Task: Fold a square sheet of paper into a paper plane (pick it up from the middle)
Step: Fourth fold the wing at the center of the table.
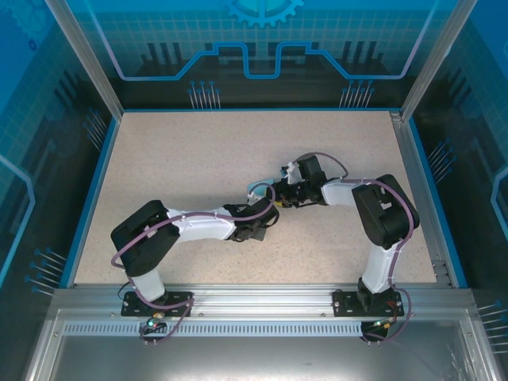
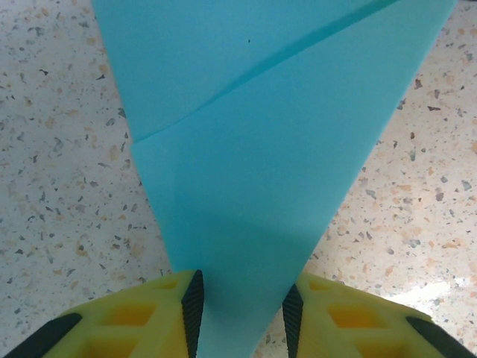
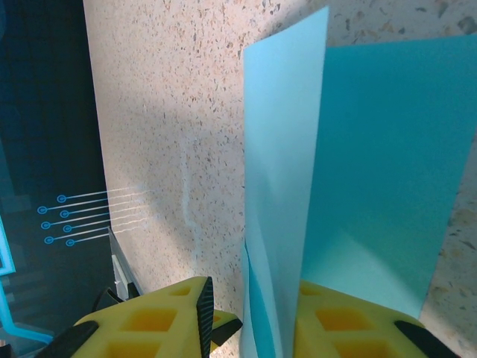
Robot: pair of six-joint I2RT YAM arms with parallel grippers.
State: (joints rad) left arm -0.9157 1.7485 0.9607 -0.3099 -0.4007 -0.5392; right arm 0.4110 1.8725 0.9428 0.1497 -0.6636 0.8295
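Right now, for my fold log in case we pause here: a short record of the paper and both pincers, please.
paper: light blue, folded, one slanted crease across it, narrowing toward the left pincer
place: middle of the table, where the two arms meet
left pincer: pads apart, the paper's narrow end fills the gap; grip unclear
right pincer: paper stands on edge inside it, a gap on one side; grip unclear
stage: partly folded, seemingly not yet a finished plane
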